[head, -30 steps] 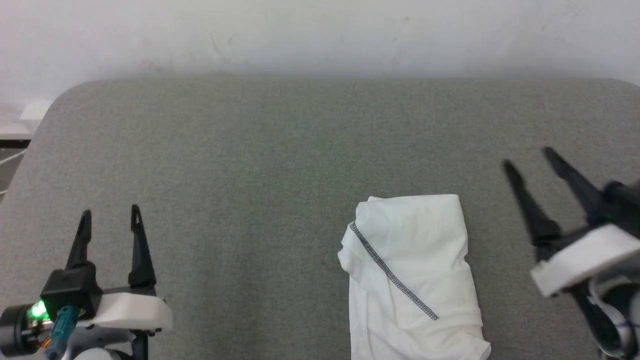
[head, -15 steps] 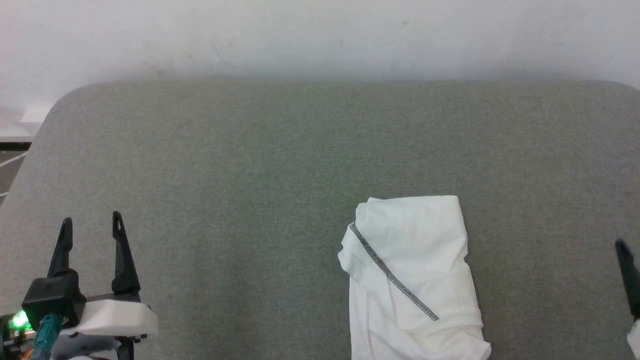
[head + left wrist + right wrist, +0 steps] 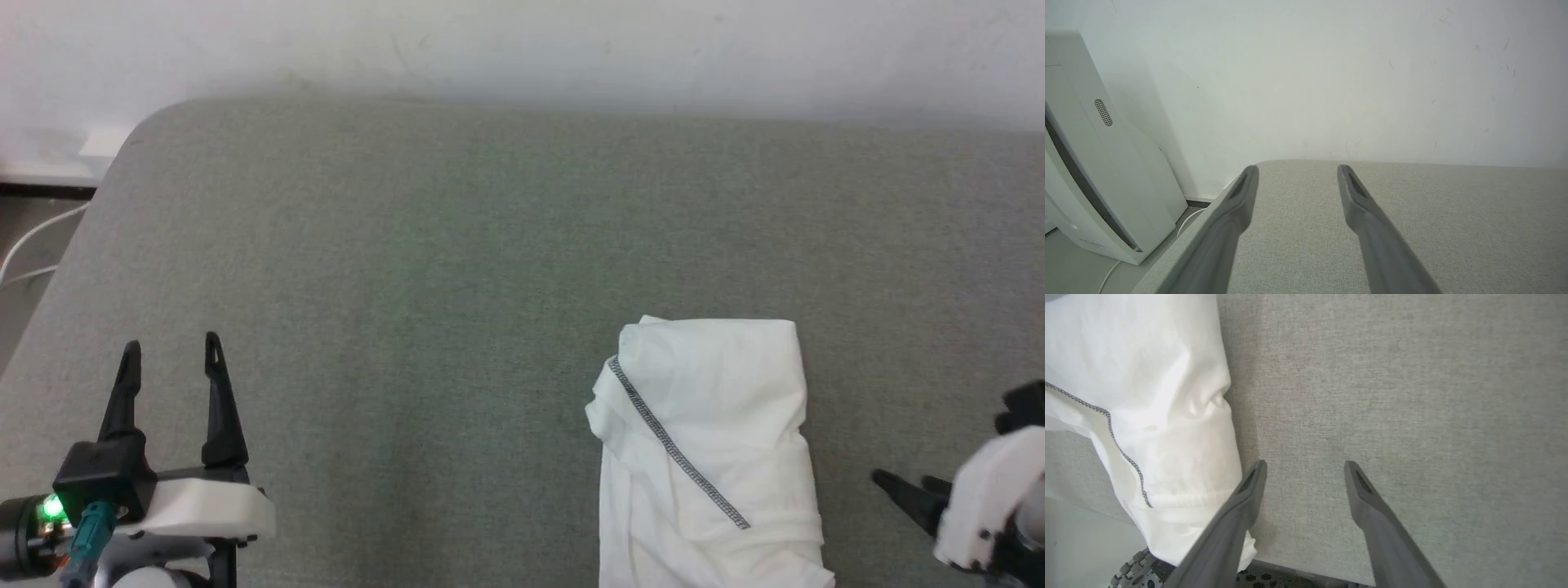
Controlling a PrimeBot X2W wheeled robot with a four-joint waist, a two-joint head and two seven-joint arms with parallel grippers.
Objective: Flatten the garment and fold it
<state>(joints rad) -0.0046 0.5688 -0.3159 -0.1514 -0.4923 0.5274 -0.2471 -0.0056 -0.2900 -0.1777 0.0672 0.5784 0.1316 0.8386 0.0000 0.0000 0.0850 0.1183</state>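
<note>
The garment (image 3: 718, 425) is a white T-shirt folded into a narrow bundle at the table's front right, with a dark zigzag seam (image 3: 678, 449) running diagonally across it. Its lower end runs off the head view's bottom edge. In the right wrist view the garment (image 3: 1147, 396) hangs over the table's near edge. My right gripper (image 3: 902, 487) is low at the right, pointing left, open and empty (image 3: 1305, 465), its left finger (image 3: 1249, 490) close beside the cloth. My left gripper (image 3: 171, 347) stands open over bare table at the front left, far from the shirt (image 3: 1297, 169).
The grey fabric-covered table (image 3: 490, 245) has rounded corners and stands against a white wall (image 3: 522, 41). A white appliance (image 3: 1090, 163) and a white cable (image 3: 33, 245) are on the floor beyond the table's left edge. A part of the robot's base (image 3: 1133, 569) shows below the near edge.
The head camera has shifted, sliding the scene right. My right gripper dropped from high at the right to the lower right and now points left, toward the shirt. The shirt lies as before.
</note>
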